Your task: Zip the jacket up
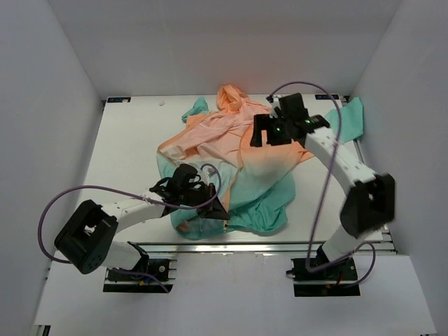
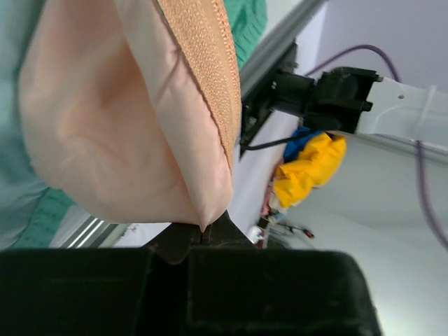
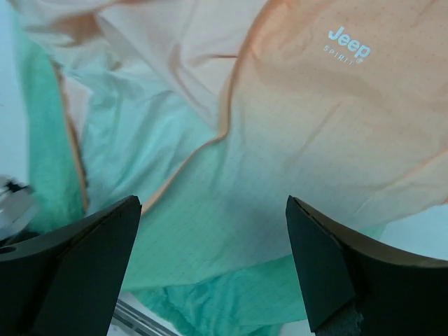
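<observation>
Near edge: the left gripper [image 1: 208,208] is down at the hem end of the thin hooded jacket [image 1: 238,150], peach-orange fading to teal-green. The left wrist view shows its black fingers [image 2: 231,241] clamped on the tip of a peach fold, with the woven orange zipper tape [image 2: 210,63] running up along that fold's edge. No slider or pull is visible there.

Middle: the jacket lies rumpled on the flat white table [image 1: 126,140], teal hem towards the arms and hood at the far side. The front panels look splayed, with one lying askew over the other.

Far: the right gripper [image 3: 212,203] hangs over the chest panel, jaws wide apart and holding nothing. Below it are a small white printed logo [image 3: 348,43] and an orange front edge crossing on a slant, unjoined to any partner.

Judgement: early stage. One zipper end is secured at most. Aligning the two halves, seating the slider and drawing it up all remain.
</observation>
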`<state>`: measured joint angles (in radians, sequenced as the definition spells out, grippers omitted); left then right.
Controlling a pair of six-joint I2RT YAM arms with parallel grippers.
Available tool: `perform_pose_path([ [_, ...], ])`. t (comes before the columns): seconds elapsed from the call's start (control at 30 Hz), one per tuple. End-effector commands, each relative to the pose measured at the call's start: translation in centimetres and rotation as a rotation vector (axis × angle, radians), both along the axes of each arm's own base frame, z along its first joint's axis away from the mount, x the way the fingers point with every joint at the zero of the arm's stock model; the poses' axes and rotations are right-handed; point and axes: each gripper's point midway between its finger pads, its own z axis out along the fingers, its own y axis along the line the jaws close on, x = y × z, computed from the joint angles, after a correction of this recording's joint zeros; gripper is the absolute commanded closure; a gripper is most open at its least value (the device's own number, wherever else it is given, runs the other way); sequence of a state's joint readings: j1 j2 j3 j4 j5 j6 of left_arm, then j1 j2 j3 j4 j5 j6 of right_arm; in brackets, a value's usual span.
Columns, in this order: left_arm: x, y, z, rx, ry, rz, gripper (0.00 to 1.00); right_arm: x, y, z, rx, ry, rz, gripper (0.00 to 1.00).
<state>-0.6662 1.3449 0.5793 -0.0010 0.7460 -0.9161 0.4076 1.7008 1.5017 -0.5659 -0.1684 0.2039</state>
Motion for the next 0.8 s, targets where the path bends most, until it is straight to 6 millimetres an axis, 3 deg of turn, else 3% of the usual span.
perform_pose_path([
  [0.0, -0.4, -0.7, 1.8, -0.107, 0.018, -0.074, 1.0, -6.5, -3.2, -2.6, -0.015, 0.098, -0.105, 0.11],
  [0.1, -0.8, -0.4, 1.6, -0.11, 0.036, -0.079, 1.0, -11.9, -4.7, -6.2, 0.01, 0.24, -0.191, 0.11],
  [0.13, -0.9, -0.3, 1.8, -0.117, 0.034, -0.079, 1.0, -14.7, -5.7, -8.0, 0.002, 0.287, -0.195, 0.11],
  [0.27, -0.6, 0.4, 2.2, -0.097, 0.0, -0.048, 1.0, -19.6, -6.9, -9.4, -0.048, 0.362, -0.163, 0.11],
  [0.33, -0.4, 0.6, 2.2, -0.083, -0.007, -0.033, 1.0, -20.6, -6.7, -9.4, -0.04, 0.364, -0.163, 0.11],
  [0.47, -0.4, 0.8, 1.9, -0.075, -0.017, -0.018, 1.0, -22.9, -7.1, -12.9, -0.053, 0.45, -0.198, 0.11],
  [0.57, -0.4, 0.9, 1.4, -0.062, -0.015, -0.007, 1.0, -22.6, -7.0, -14.6, -0.054, 0.462, -0.226, 0.11],
  [0.67, -0.3, 1.0, 0.9, -0.056, -0.017, 0.008, 1.0, -22.9, -7.4, -15.9, -0.086, 0.5, -0.25, 0.36],
  [0.7, -0.4, 1.1, 0.8, -0.055, -0.016, 0.01, 1.0, -23.2, -7.9, -16.5, -0.108, 0.507, -0.268, 0.51],
  [0.77, -0.3, 1.1, 0.8, -0.061, -0.02, 0.015, 1.0, -23.1, -8.5, -16.9, -0.132, 0.492, -0.294, 0.69],
])
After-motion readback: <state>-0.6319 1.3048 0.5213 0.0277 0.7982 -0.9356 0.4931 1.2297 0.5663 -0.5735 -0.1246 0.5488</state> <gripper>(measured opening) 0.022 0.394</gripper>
